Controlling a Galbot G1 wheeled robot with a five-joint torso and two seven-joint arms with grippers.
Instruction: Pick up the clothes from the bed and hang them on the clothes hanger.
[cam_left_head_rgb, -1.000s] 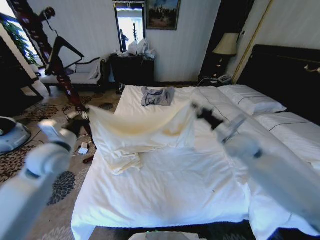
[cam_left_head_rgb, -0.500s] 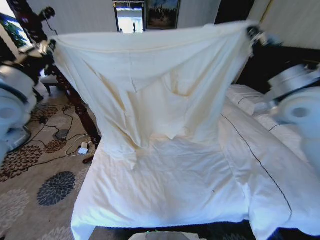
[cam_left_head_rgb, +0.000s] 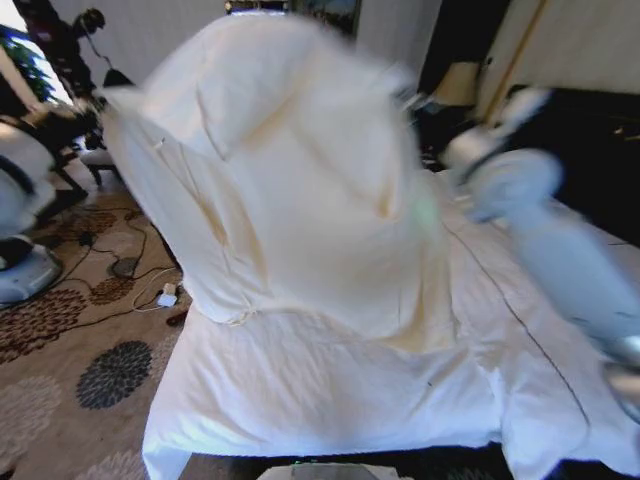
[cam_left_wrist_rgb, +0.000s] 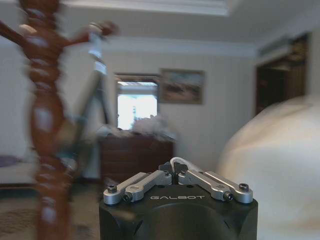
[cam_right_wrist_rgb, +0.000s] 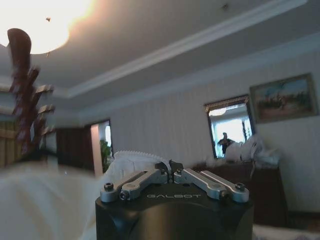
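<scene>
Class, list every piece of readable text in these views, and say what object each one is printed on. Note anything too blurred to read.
"GALBOT": on the black housing of the left gripper, below its fingers, in the left wrist view.
"GALBOT": on the black housing of the right gripper, in the right wrist view.
The framed picture on the wall carries no legible writing; no other text can be read.

The bed (cam_left_head_rgb: 330, 390), covered by white sheets, is seen below the right gripper (cam_right_wrist_rgb: 171, 166), partly draped by the clothes (cam_left_head_rgb: 300, 200).
</scene>
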